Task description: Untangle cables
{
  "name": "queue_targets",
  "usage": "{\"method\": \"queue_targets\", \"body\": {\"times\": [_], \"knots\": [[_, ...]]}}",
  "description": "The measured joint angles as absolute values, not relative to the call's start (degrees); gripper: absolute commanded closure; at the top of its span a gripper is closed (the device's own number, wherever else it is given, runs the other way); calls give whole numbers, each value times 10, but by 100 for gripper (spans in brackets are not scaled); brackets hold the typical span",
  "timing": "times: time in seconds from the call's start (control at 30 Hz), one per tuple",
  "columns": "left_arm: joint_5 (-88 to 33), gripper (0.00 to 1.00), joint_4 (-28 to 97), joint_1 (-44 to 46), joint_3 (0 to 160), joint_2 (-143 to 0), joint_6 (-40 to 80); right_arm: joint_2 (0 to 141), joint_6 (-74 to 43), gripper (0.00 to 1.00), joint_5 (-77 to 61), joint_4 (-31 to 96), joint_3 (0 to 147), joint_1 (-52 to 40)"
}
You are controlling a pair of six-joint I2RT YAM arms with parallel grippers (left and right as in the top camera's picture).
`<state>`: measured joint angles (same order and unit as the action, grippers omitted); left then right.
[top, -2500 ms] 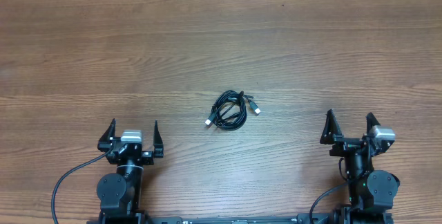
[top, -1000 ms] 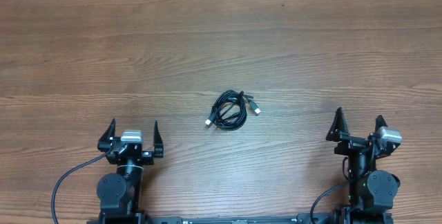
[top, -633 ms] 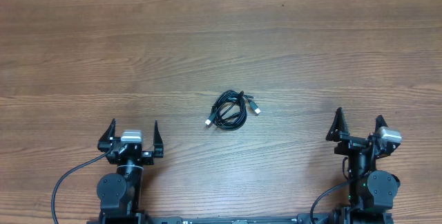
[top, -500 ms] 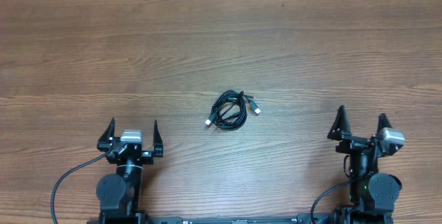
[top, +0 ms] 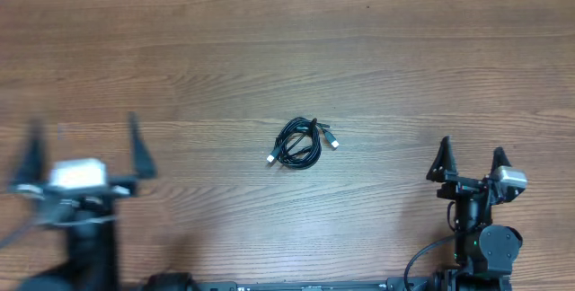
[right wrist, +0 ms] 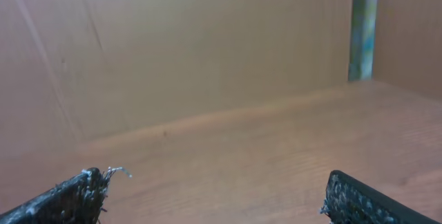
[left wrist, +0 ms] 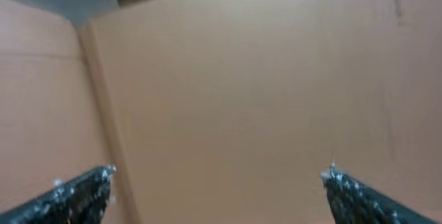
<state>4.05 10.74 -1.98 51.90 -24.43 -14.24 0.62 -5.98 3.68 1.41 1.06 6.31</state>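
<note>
Since the earlier frame the left pincer (top: 83, 150) had swung up toward the left, blurred, jaws wide and empty, probably starting its reach. At lower right the right pincer (top: 470, 159) waited open. Beyond, the cables (top: 299, 143) lay coiled mid-frame on the worktop (top: 287, 48), untouched.

Wood-grain table (top: 359, 57) — tan wall (right wrist: 207, 44)

No text, label, brand, number or sign can be read in any view. The cables (top: 299, 143) appear too small for any marking on the plug ends to be resolved. The worktop (top: 287, 57) and the brown panels (left wrist: 242, 79) in both wrist views carry plain surfaces only
</note>
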Motion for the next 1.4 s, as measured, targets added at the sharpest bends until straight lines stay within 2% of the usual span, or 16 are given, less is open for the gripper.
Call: {"method": "queue_targets", "body": {"times": [0.3, 0.37, 0.47, 0.63, 0.77, 0.83, 0.93, 1.03, 1.17, 1.27, 1.4], "knots": [[51, 0, 460, -20, 1316, -759, -231, 8, -60, 0, 13, 51, 11, 63], [37, 0, 522, -20, 1458, -877, -239, 8, -60, 0, 9, 51, 11, 63], [-19, 0, 582, -27, 1583, -1028, -239, 8, -60, 0, 5, 38, 11, 63], [-160, 1, 676, -36, 1613, -1220, -208, 10, -60, 0, 52, -84, 11, 63], [-256, 0, 720, -34, 1609, -1341, -187, 11, -60, 0, 119, -274, 12, 63], [-282, 1, 722, -30, 1606, -1371, -180, 10, -60, 0, 140, -345, 14, 63], [-292, 0, 707, -18, 1605, -1375, -176, 10, -79, 0, 153, -369, 15, 63], [-291, 0, 690, -6, 1607, -1357, -175, 11, -109, 0, 143, -325, 28, 63], [-292, 1, 670, 4, 1610, -1335, -175, 68, -134, 0, 119, -150, 160, 63], [-292, 0, 657, 4, 1614, -1324, -175, 167, -141, 0, 107, -8, 340, 63], [-292, 1, 651, 4, 1615, -1318, -171, 381, -144, 0, 91, 200, 658, 63]]}}
